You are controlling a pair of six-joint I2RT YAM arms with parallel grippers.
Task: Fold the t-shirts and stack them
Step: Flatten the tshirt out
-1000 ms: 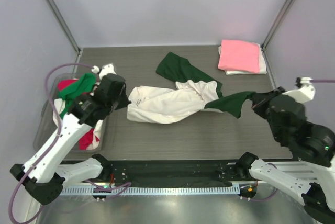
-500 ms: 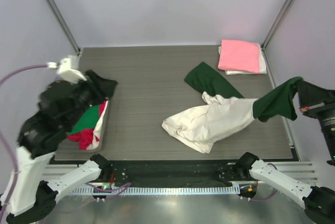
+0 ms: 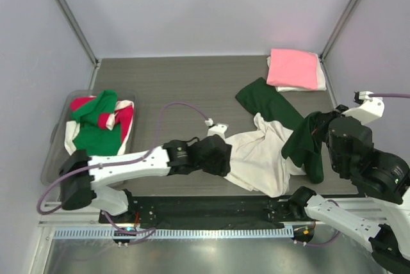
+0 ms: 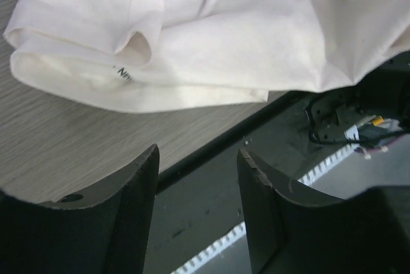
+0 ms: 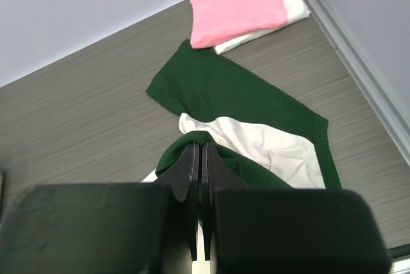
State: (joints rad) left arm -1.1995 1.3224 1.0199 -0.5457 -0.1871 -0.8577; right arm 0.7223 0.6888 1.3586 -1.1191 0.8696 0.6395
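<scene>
Seen from above, a grey wood-grain desk (image 3: 186,88) is boxed in by pale lilac walls (image 3: 205,5). The cream-white and dark green t-shirt (image 3: 259,162) is found crumpled at the near right. A folded pink t-shirt (image 3: 293,67) is parked in the far right corner, and a clear tub (image 3: 57,138) of shirts on the left.

Left wrist view: the left gripper (image 4: 197,203) is partly open with nothing between its fingers, just short of the cream hem.

Right wrist view: the right gripper (image 5: 197,162) is clamped on a dark green fold.
</scene>
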